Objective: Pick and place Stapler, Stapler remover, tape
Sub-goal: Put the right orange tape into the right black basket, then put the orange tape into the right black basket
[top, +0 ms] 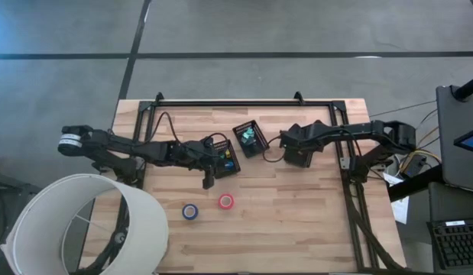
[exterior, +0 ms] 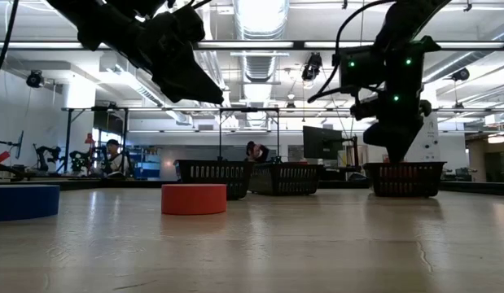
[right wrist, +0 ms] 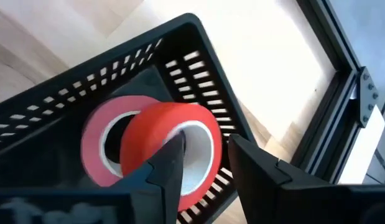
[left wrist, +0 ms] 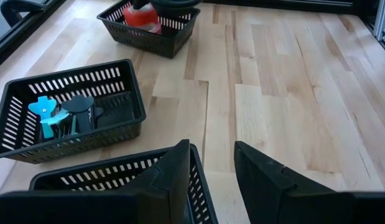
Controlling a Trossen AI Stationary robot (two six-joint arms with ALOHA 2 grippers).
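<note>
My right gripper (top: 295, 155) reaches down into a black mesh bin (right wrist: 180, 56) near the table's middle right. Its fingers are part open around a red tape roll (right wrist: 180, 124), which stands on edge beside a pink roll (right wrist: 102, 146). My left gripper (top: 208, 182) hangs open and empty over bare wood, just near of another mesh bin (top: 225, 156). A blue tape roll (top: 190, 211) and a second red roll (top: 225, 202) lie flat on the table toward its near edge. My right gripper has the red roll's wall (right wrist: 211, 146) between its fingers, one finger (right wrist: 170, 165) inside the hollow centre and the other outside the rim. It comes from above, pointing down into the bin. The roll stands tilted on edge against the pink roll; its lower edge is hidden.
A third mesh bin (top: 249, 140) holds a teal staple remover (left wrist: 49, 115) and dark items. The bin next to my left gripper holds small coloured pieces. A large white lampshade (top: 83, 225) covers the near left corner. Black frame rails run along the far and side edges.
</note>
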